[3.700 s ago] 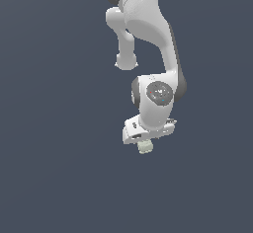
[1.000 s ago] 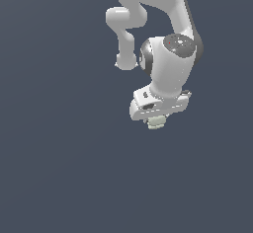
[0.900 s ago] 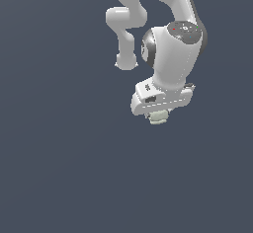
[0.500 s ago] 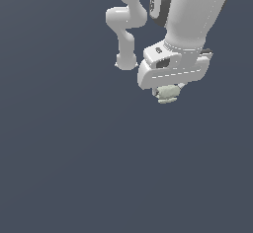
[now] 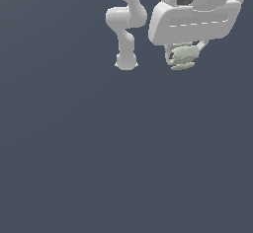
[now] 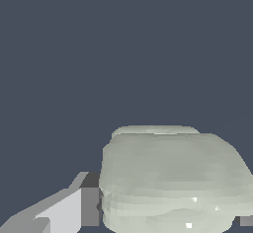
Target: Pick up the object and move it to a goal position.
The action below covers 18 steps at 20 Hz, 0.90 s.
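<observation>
Exterior view: arm has lifted higher and now looms larger than half a second ago. Fingers (image 5: 184, 59) clamped on the object (image 5: 183, 56), a pale greenish, rounded, faintly ridged lump (image 6: 170, 180), held mid-air.

One small pale greenish-white rounded lump with faint ridges (image 5: 183, 58), one white robot arm (image 5: 129, 19) ending in one white gripper (image 5: 184, 61), over one plain dark grey-blue ground (image 5: 99, 158).
</observation>
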{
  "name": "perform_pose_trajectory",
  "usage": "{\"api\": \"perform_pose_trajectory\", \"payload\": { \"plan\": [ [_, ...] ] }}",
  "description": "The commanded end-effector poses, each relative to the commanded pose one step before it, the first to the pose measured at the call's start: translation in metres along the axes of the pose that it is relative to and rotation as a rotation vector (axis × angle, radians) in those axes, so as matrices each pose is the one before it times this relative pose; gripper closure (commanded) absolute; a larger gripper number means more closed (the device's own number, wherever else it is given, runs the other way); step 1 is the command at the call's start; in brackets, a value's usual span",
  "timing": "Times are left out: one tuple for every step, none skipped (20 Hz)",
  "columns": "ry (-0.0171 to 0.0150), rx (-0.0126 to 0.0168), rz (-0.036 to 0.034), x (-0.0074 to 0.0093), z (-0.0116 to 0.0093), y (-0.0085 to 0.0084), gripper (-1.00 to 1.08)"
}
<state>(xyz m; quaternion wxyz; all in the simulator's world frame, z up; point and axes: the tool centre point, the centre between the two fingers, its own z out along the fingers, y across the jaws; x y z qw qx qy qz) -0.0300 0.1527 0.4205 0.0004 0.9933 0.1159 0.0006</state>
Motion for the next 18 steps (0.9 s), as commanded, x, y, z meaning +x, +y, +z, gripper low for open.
{"api": "perform_pose_trajectory", "payload": {
  "plan": [
    [-0.00129, 0.00034, 0.00019, -0.00499, -0.02375, -0.00546, 1.08],
    [0.0, 0.0, 0.0, -0.00135, -0.00805, -0.00192, 1.08],
    [0.0, 0.0, 0.0, -0.0012, -0.00743, -0.00178, 1.08],
    [0.0, 0.0, 0.0, -0.00106, -0.00684, -0.00164, 1.08],
    [0.0, 0.0, 0.0, -0.00094, -0.00627, -0.00151, 1.08],
    [0.0, 0.0, 0.0, -0.00082, -0.00571, -0.00138, 1.08],
    [0.00005, 0.00041, 0.00055, -0.00072, -0.00519, -0.00072, 1.08],
    [0.0, 0.0, 0.0, -0.0006, -0.0046, -0.00112, 1.08],
    [0.0, 0.0, 0.0, -0.0005, -0.00406, -0.00099, 1.08],
    [0.0, 0.0, 0.0, -0.00039, -0.00354, -0.00087, 1.08],
    [0.0, 0.0, 0.0, -0.0003, -0.00303, -0.00075, 1.08],
    [0.0, 0.0, 0.0, -0.00021, -0.00254, -0.00063, 1.08],
    [0.0, 0.0, 0.0, -0.00014, -0.00206, -0.00051, 1.08],
    [0.0, 0.0, 0.0, -0.00008, -0.00162, -0.0004, 1.08],
    [0.0, 0.0, 0.0, -0.00004, -0.00122, -0.0003, 1.08],
    [0.0, 0.0, 0.0, -0.00002, -0.00084, -0.00021, 1.08],
    [0.0, 0.0, 0.0, -0.00001, -0.00048, -0.00012, 1.08],
    [0.0, 0.0, 0.0, 0.0, -0.00016, -0.00004, 1.08]
  ]
}}
